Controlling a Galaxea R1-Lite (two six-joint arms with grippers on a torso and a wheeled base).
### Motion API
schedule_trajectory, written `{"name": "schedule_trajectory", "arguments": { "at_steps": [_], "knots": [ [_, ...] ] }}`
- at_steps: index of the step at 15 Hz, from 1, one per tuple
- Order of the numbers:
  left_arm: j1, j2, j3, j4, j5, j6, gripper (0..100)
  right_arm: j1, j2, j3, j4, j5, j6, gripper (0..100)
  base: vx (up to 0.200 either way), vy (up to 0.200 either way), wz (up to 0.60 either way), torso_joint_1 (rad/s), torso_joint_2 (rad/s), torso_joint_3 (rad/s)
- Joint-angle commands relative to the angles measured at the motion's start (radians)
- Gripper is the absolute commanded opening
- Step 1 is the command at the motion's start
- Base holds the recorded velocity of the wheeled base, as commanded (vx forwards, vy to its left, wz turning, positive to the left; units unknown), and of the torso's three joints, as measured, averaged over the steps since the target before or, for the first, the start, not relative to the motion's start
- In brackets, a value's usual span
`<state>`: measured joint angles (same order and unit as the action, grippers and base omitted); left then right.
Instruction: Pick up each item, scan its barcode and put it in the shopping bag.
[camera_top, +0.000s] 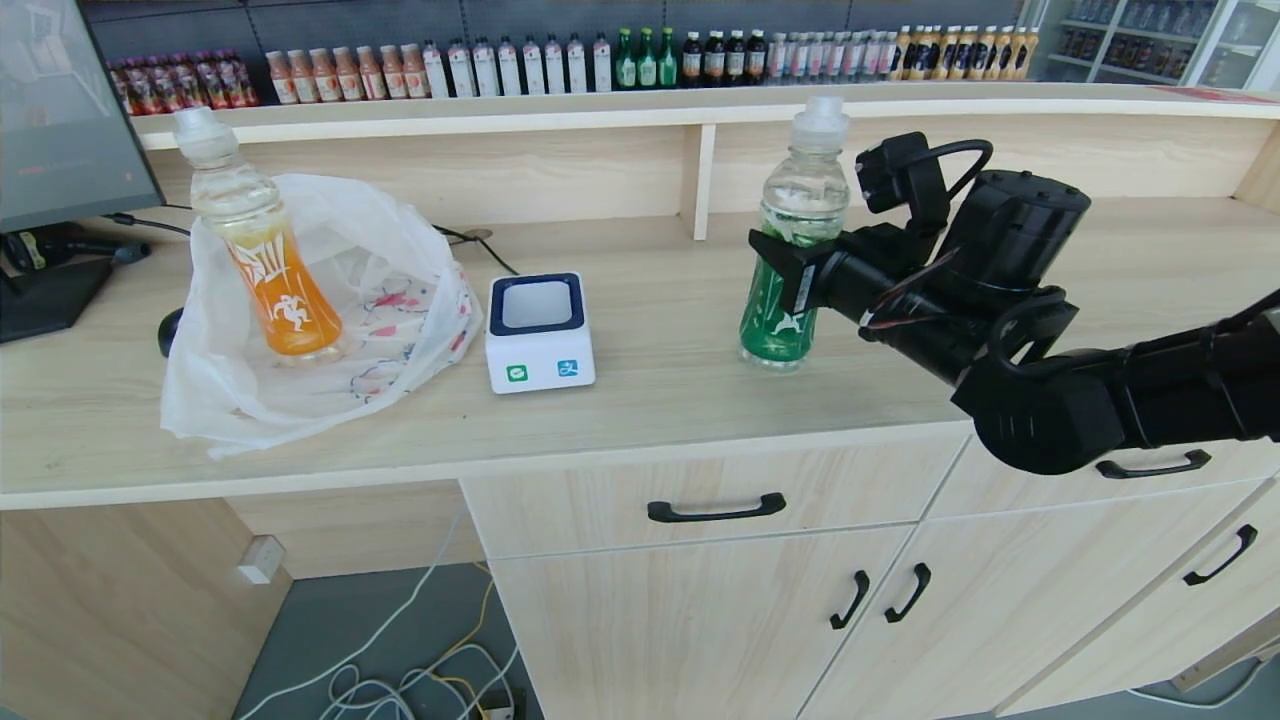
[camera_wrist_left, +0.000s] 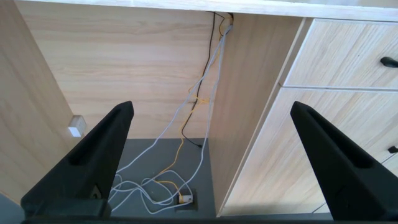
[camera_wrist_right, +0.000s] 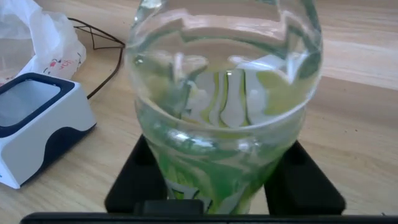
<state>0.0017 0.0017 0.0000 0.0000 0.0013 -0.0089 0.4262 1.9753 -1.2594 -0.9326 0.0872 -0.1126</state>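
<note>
- At counter's (camera_top: 660, 405) left end, orange bottle (camera_top: 278, 285) sits in bag (camera_top: 410, 300); looks done.
- Right gripper (camera_top: 790, 272) clamps green bottle (camera_top: 803, 190); scanner (camera_top: 538, 335) pass and bagging remain.
- Left gripper (camera_wrist_left: 211, 107) wide, empty.

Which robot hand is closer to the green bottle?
Right. The right gripper is clamped on the green bottle; the left gripper hangs open below the counter, above the floor cables, well away from it.

Light wood surface (camera_top: 650, 330), raised ledge behind it; cabinets (camera_top: 700, 620) underneath with black handles (camera_top: 716, 510); long row of drink bottles (camera_top: 600, 62) along the back shelf; grey floor (camera_top: 310, 630) with tangled cables (camera_wrist_left: 152, 183); dark monitor (camera_top: 60, 110) far left
</note>
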Motion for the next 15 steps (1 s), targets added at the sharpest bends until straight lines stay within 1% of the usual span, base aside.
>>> {"name": "schedule_trajectory", "arguments": {
  "at_steps": [1, 9, 12, 14, 15],
  "knots": [
    [0.0, 0.001, 0.0, 0.0, 0.0, 0.0, 100, 0.002, -0.006, 0.0, -0.006, 0.0, -0.001, 0, 0.0, 0.0, 0.0, 0.0, 0.0, 0.0],
    [0.0, 0.0, 0.0, 0.0, 0.0, 0.0, 100, 0.0, -0.036, 0.005, -0.008, 0.006, 0.004, 0, 0.0, 0.0, 0.0, 0.0, 0.0, 0.0],
    [0.0, 0.0, 0.0, 0.0, 0.0, 0.0, 100, 0.002, -0.081, 0.006, -0.008, 0.014, 0.011, 0, 0.0, 0.0, 0.0, 0.0, 0.0, 0.0],
    [0.0, 0.001, 0.0, 0.0, 0.0, 0.0, 100, 0.002, -0.119, 0.025, -0.008, 0.028, 0.014, 0, 0.0, 0.0, 0.0, 0.0, 0.0, 0.0],
    [0.0, 0.0, 0.0, 0.0, 0.0, 0.0, 100, 0.002, -0.164, 0.057, -0.008, 0.054, 0.016, 0, 0.0, 0.0, 0.0, 0.0, 0.0, 0.0]
  ]
}}
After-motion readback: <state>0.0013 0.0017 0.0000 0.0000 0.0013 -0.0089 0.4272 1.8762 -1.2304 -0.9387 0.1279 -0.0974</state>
